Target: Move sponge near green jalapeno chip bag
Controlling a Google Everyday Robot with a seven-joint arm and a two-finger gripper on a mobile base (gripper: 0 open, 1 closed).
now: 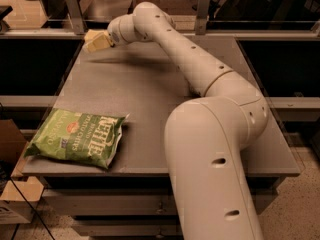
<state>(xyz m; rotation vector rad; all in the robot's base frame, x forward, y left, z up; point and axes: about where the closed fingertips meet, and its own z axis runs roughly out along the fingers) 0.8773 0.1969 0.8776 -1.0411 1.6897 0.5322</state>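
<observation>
The green jalapeno chip bag (77, 138) lies flat at the near left corner of the grey table (150, 99), white "Kettle" lettering up. My gripper (95, 40) is at the far left corner of the table, just above the surface and far from the bag. Its tip shows as a pale-yellow shape. I cannot tell the sponge apart from that shape, so whether the sponge is there or held is unclear.
My arm's large cream body (215, 149) fills the near right and stretches across the table to the far left. A metal rail with posts (72, 4) runs behind the table's far edge. A cardboard box (10, 144) stands on the floor at the left.
</observation>
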